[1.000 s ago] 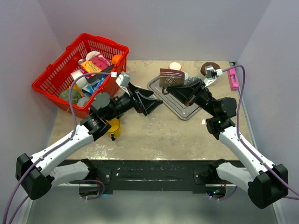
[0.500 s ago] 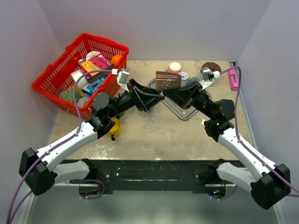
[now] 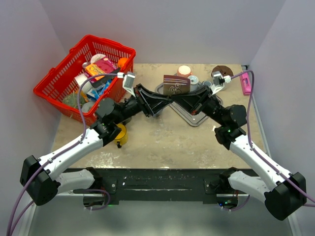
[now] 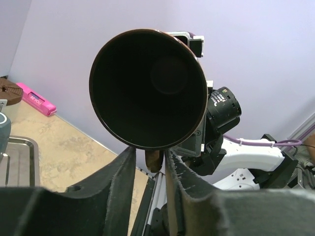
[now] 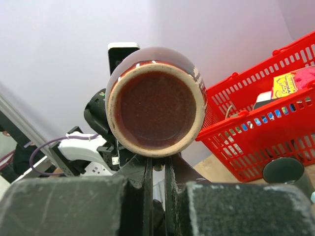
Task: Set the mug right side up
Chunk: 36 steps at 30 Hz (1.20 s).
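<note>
While the right gripper (image 5: 156,169) pinches the sideways mug (image 3: 176,84) above the tray's (image 3: 194,119) left edge, away from the basket (image 3: 106,44), the left gripper (image 4: 147,163) narrowly flanks its handle (image 4: 154,160), contact unclear.

White arms (image 3: 74,150), black, perhaps padded jaws
</note>
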### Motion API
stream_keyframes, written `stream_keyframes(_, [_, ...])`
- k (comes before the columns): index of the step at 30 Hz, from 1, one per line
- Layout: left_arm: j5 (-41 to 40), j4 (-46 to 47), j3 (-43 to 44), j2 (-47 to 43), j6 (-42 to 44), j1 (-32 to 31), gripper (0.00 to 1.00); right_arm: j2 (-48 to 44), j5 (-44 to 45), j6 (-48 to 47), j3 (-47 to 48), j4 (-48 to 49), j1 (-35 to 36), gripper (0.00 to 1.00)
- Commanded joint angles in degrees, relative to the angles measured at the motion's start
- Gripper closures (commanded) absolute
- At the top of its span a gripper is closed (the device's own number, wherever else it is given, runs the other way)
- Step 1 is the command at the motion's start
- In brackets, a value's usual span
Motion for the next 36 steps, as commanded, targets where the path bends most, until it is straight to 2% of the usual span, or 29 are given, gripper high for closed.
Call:
stream_keyframes(1, [-0.53, 4.28, 1.39, 0.25, -1.31, 0.10, 0.76, -1.24, 0.94, -2.85, 1.52, 0.33, 0.84, 1.00])
stream_keyframes(2, [-0.70, 4.29, 1.47, 0.34, -1.40, 0.10, 0.79, -1.33, 1.03, -2.94, 1.52, 0.06, 0.93, 1.00])
stream_keyframes(3, [-0.79, 4.20, 1.47, 0.42, -1.31, 0.10, 0.89, -1.33, 0.94, -3.20, 1.52, -0.55, 0.93, 1.00])
stream_keyframes(5, [-1.32, 4.11, 1.47, 0.51, -1.31, 0.01, 0.99, -1.42, 0.85, -3.91, 1.52, -1.43, 1.02, 1.00])
stream_keyframes(13, [-5.88, 3.58, -0.55, -1.42, -0.52, 0.10, 1.00, -2.30, 2.34, -7.51, 1.34, -7.67, 1.02, 0.98])
stream_keyframes(15, [-6.85, 2.45, -0.55, -1.68, -0.26, 0.10, 1.00, -2.12, 2.79, -7.86, 1.34, -8.64, 1.02, 0.86])
stream_keyframes(17, [-8.08, 1.65, -0.55, -1.77, 0.18, 0.10, 1.00, -1.77, 2.17, -8.48, 1.34, -8.47, 1.11, 0.77])
stream_keyframes(18, [-8.52, 0.34, -0.55, -1.86, 0.18, 0.10, 1.00, -1.60, 2.35, -8.65, 1.34, -9.51, 1.11, 0.60])
stream_keyframes(20, [-10.01, -1.33, -0.11, -1.95, 0.88, 0.10, 1.00, -0.72, 0.95, -10.31, 2.22, -10.83, 1.11, 0.44])
stream_keyframes(22, [-12.99, -8.34, 2.16, -1.86, 1.41, 0.10, 1.00, 0.16, -0.02, -12.42, 2.74, -13.03, 1.11, 0.30])
stream_keyframes(24, [-14.93, -17.36, 4.36, -1.34, 3.25, 0.10, 1.00, 0.95, 0.67, -14.27, 2.66, -16.61, 1.11, 0.23])
stream_keyframes(25, [-16.68, -19.95, 5.85, -1.16, 5.00, 0.10, 1.00, 1.21, 1.11, -15.93, 2.66, -18.29, 1.02, 0.14])
stream_keyframes(31, [-22.58, -34.20, 6.75, -2.47, 11.77, 0.10, 1.00, 0.69, 8.48, -23.23, 1.87, -32.53, 1.02, 0.05])
stream_keyframes(35, [-25.05, -41.67, 5.08, -4.49, 15.21, 0.10, 1.00, -1.77, 16.74, -23.51, 1.43, -40.70, 1.02, 0.01])
stream_keyframes(36, [-25.57, -46.29, 4.90, -4.50, 15.47, 0.10, 1.00, -2.21, 18.15, -23.59, 1.69, -44.03, 1.02, 0.01])
